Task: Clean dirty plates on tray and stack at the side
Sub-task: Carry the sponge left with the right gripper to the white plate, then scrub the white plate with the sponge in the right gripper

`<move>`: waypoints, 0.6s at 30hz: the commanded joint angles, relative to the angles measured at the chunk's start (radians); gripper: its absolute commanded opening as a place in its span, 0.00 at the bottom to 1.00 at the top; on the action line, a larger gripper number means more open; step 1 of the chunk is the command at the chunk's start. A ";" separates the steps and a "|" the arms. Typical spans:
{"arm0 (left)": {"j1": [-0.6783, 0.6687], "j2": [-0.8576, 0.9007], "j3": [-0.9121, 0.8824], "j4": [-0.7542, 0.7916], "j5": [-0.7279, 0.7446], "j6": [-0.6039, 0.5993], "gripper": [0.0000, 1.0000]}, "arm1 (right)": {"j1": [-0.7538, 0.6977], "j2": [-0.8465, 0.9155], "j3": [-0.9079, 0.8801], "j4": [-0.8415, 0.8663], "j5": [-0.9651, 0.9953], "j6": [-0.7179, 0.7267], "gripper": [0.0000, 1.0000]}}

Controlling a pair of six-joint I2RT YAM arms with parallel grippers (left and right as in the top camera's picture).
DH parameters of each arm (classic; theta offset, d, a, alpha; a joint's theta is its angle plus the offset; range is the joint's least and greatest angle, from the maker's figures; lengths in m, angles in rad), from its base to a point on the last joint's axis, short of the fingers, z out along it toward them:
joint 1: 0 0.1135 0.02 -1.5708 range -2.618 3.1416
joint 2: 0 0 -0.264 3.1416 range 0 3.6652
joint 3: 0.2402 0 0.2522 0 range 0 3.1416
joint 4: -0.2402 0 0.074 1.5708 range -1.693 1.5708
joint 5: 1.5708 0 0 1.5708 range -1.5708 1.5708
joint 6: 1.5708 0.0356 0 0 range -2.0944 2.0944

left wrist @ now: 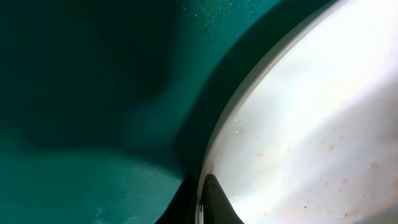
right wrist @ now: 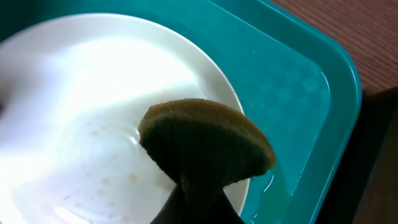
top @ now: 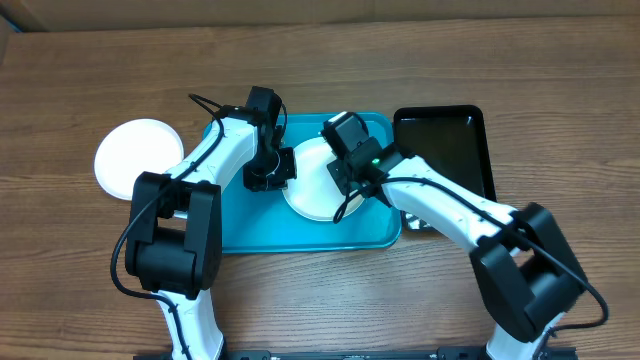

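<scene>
A white plate (top: 312, 185) lies in the turquoise tray (top: 240, 225). My left gripper (top: 268, 178) is shut on the plate's left rim; in the left wrist view the fingers (left wrist: 202, 202) pinch the rim of the plate (left wrist: 311, 124), which shows faint reddish specks, over the tray (left wrist: 93, 93). My right gripper (top: 345, 180) is shut on a brown sponge (right wrist: 205, 146) held over the plate (right wrist: 81, 124), with faint smears showing near the sponge. A second white plate (top: 138, 155) sits on the table left of the tray. The lime-rimmed plate is not visible.
A glossy black tray (top: 445, 150) sits right of the turquoise tray, partly under my right arm. The tray's right rim (right wrist: 339, 93) and the wooden table (right wrist: 373, 37) show in the right wrist view.
</scene>
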 commanded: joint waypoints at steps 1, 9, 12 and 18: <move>-0.008 0.025 -0.019 0.004 -0.022 -0.003 0.04 | 0.008 -0.009 0.013 0.028 0.110 0.000 0.04; -0.008 0.025 -0.019 0.004 -0.021 -0.003 0.04 | 0.008 0.060 0.013 0.047 0.154 -0.002 0.04; -0.008 0.025 -0.019 0.003 -0.021 -0.003 0.04 | 0.009 0.103 0.013 0.064 0.167 -0.002 0.04; -0.008 0.025 -0.019 0.003 -0.022 -0.003 0.04 | 0.010 0.161 0.012 0.053 0.164 -0.002 0.04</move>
